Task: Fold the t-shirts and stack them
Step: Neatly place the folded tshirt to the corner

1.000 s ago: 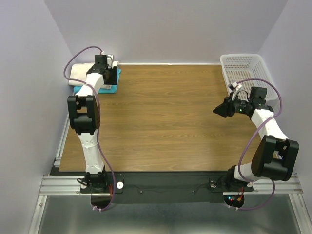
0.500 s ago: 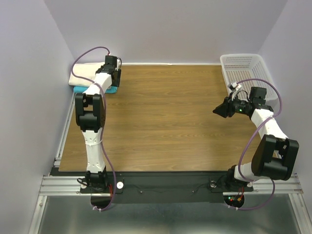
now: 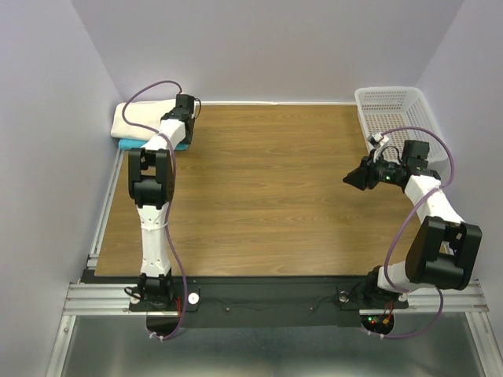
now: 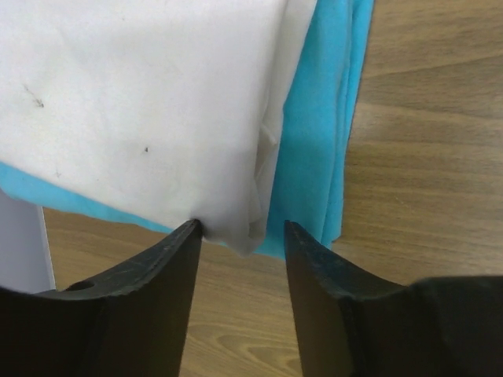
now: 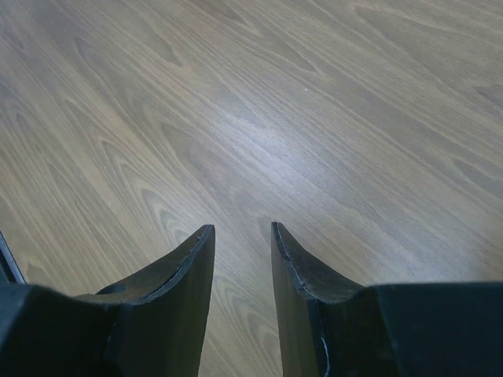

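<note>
stack: cream-white soft cloth t-shirt (image 4: 134, 94), folded, lies on the turquoise-blue cloth t-shirt (image 4: 318, 141); blue shows as a rim at the near and right edges. The pile sits in the far-left corner of the brown wood-grain table (image 3: 259, 196).
left gripper (image 4: 240, 229): fingers apart, the cream cloth's corner between them; tips hang at the pile's corner, above the wood.
right gripper (image 5: 240, 228): fingers apart and empty, hovering over bare wood, well away from the pile.
basket: white plastic mesh basket (image 3: 393, 100) in the far-right corner; looks empty from above.
step in hand: likely reaching down to grip the top shirt.
do it well: close the fingers on the cream corner, and lift up before swinging inward. The loose cream corner lies right at the tips, so a low sideways pull could undo the fold.
vs earlier: a second ago the left wrist sat near the pile's right edge and hid part of it. Now it is at the pile's right edge, more cream cloth shows, and the fingers are a bit narrower. Right arm unchanged.
</note>
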`<act>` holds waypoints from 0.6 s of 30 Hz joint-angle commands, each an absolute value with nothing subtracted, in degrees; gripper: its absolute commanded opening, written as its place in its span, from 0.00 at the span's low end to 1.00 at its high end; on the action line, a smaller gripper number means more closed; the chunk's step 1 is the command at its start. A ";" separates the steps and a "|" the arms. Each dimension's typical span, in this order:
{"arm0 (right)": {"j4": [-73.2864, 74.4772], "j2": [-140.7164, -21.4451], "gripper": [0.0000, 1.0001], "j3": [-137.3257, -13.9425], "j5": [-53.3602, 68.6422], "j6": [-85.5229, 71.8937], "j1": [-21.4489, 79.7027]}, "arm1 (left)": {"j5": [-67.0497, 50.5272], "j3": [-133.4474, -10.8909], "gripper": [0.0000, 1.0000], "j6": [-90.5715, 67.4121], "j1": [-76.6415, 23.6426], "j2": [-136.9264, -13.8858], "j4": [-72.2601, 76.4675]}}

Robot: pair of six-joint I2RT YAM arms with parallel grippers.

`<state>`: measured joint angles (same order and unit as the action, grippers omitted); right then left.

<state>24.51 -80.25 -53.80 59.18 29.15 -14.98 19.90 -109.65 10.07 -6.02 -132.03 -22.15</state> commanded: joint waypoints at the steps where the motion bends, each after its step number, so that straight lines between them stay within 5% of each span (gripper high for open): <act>1: 24.79 -80.16 0.40 -56.69 60.38 30.06 -15.38 | 23.02 -112.94 0.42 10.46 -6.06 -131.66 -22.76; 11: 24.96 -79.98 0.40 -56.86 60.29 30.06 -15.38 | 20.39 -113.91 0.03 10.46 -6.06 -130.96 -23.73; 18: 24.96 -79.89 0.40 -56.87 60.38 30.15 -15.38 | 18.37 -113.82 0.00 10.11 -6.42 -128.41 -24.08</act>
<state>25.12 -80.29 -53.84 59.16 29.17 -14.98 19.94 -111.42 10.50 -5.98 -133.12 -23.55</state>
